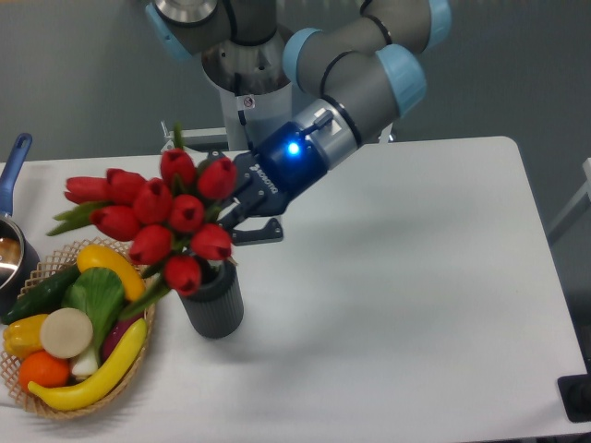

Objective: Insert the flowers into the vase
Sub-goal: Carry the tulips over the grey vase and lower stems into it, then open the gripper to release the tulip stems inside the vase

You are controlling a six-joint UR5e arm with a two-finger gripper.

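Above the vase (214, 305), flowers (157, 217) tilted, buds pointing left

Vase (215, 305) mouth is covered by the flowers (162, 217), so stem position relative to the opening cannot be determined. Gripper (235, 210) fingertips are masked by buds; grip on stems not confirmed. Pot (11, 242) at left is cut off by frame edge, only handle and part of rim seen.
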